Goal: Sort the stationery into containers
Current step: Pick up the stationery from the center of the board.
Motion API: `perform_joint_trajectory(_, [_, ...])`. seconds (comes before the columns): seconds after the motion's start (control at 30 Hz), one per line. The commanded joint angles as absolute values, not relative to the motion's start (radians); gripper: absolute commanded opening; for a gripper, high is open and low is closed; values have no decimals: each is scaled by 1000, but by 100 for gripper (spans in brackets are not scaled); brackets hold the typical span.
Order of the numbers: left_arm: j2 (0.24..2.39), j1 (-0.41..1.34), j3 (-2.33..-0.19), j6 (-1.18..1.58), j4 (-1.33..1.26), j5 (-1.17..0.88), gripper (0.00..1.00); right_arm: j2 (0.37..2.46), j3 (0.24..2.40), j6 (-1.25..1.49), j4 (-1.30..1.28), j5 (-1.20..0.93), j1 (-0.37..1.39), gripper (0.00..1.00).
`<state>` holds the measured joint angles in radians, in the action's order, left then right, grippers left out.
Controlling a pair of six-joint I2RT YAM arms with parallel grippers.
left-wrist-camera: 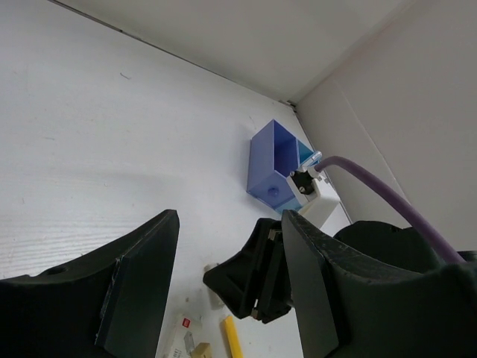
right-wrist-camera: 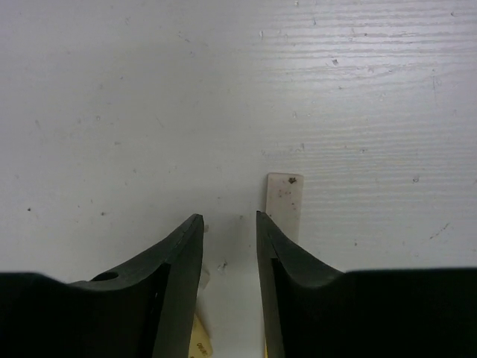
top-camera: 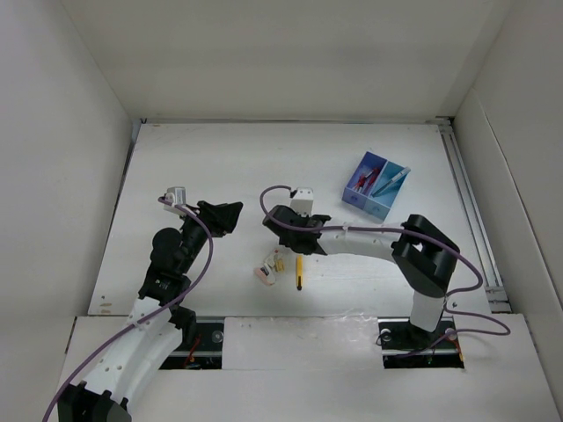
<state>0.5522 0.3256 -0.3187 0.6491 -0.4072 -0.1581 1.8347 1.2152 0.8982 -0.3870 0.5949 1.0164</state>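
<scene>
The two-compartment box [top-camera: 360, 199] stands at the back right, with a red pen [top-camera: 363, 179] in its dark blue half and a grey pen [top-camera: 391, 181] in its light blue half. It also shows in the left wrist view [left-wrist-camera: 268, 168]. Small erasers [top-camera: 269, 266] and a yellow-and-black pen [top-camera: 299, 272] lie at the table's middle front. My right gripper [top-camera: 280, 236] hovers just above them, slightly open and empty [right-wrist-camera: 228, 218]. A cream eraser [right-wrist-camera: 285, 195] lies beside its right finger. My left gripper [top-camera: 222, 217] is open and empty, raised to the left [left-wrist-camera: 231, 216].
White enclosure walls ring the table. A metal rail [top-camera: 471, 211] runs along the right edge. A purple cable [left-wrist-camera: 373, 186] loops off the right wrist. In the left wrist view the right gripper [left-wrist-camera: 250, 280] sits over a labelled eraser [left-wrist-camera: 182, 337] and the yellow pen [left-wrist-camera: 231, 337].
</scene>
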Motion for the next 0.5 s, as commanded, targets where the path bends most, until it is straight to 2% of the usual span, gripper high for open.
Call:
perform_joint_trajectory(0.0, [541, 328, -321, 658, -454, -175, 54, 1812, 1218, 920, -416, 618, 1032, 42])
perform_joint_trajectory(0.07, [541, 328, -321, 658, -454, -175, 54, 1812, 1206, 933, -426, 609, 1043, 57])
perform_joint_trajectory(0.2, [551, 328, -321, 658, -454, -175, 54, 1821, 1180, 933, -397, 572, 1052, 71])
perform_joint_trajectory(0.47, [551, 328, -321, 658, -454, -175, 54, 1881, 1190, 942, -388, 584, 1052, 69])
